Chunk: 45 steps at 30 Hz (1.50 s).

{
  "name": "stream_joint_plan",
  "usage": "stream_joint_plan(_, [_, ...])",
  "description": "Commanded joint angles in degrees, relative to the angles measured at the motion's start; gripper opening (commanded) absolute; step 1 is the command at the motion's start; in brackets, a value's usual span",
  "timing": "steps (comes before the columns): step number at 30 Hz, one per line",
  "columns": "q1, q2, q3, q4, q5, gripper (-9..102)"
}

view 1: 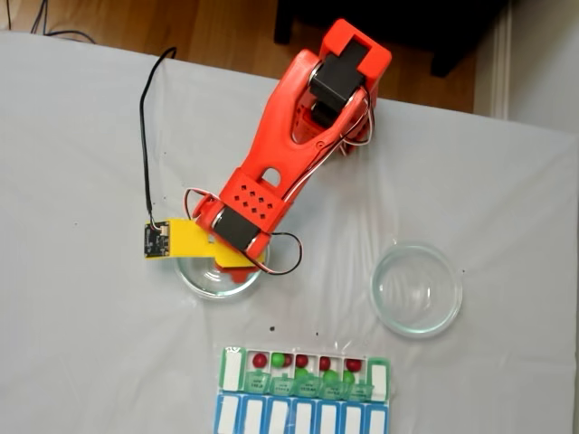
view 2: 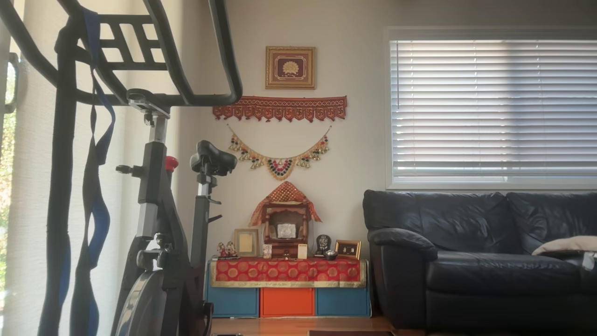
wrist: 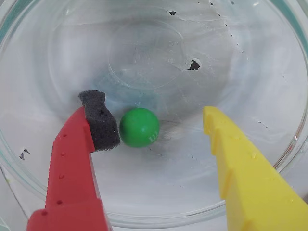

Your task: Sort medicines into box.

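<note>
Jaws (wrist: 154, 130) stand wide open inside a clear glass dish (wrist: 269, 62), gripping nothing: in the wrist view the red finger (wrist: 72, 163) with its dark foam pad (wrist: 101, 120) comes in from the lower left and the yellow finger (wrist: 240, 163) from the lower right. One green ball (wrist: 139, 127) rests on the dish floor between them, but not centred; it lies just beside the foam pad, touching it or nearly so, while a broad gap separates it from the yellow finger. That offset is what the coming grasp depends on, I judge: closing would have to carry the ball across to the yellow finger, with the pad pushing it, and a round ball on smooth glass could roll or squirt out if pushed off-centre. Being a sphere, it has no long axis to line up with. In the fixed view the orange arm (view 1: 289, 154) reaches down over the left dish (view 1: 204, 280) on the white tabletop (view 1: 81, 344), a second dish (view 1: 417, 289) sits well apart to the right, and the box (view 1: 305, 372) lies near the bottom edge, below both dishes, with red and green balls already in its open compartments. The blue-framed row (view 1: 303, 418) lies right against it, lower in that view.
</note>
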Motion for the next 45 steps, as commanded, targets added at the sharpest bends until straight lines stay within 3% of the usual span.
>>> stream_joint_plan(1, [-1.93,0.26,-1.41,0.53,0.26,32])
stream_joint_plan(27, [-2.11,2.20,0.88,-0.18,-0.26,25])
stream_joint_plan(45, [-2.46,0.62,-0.35,0.35,-0.18,11])
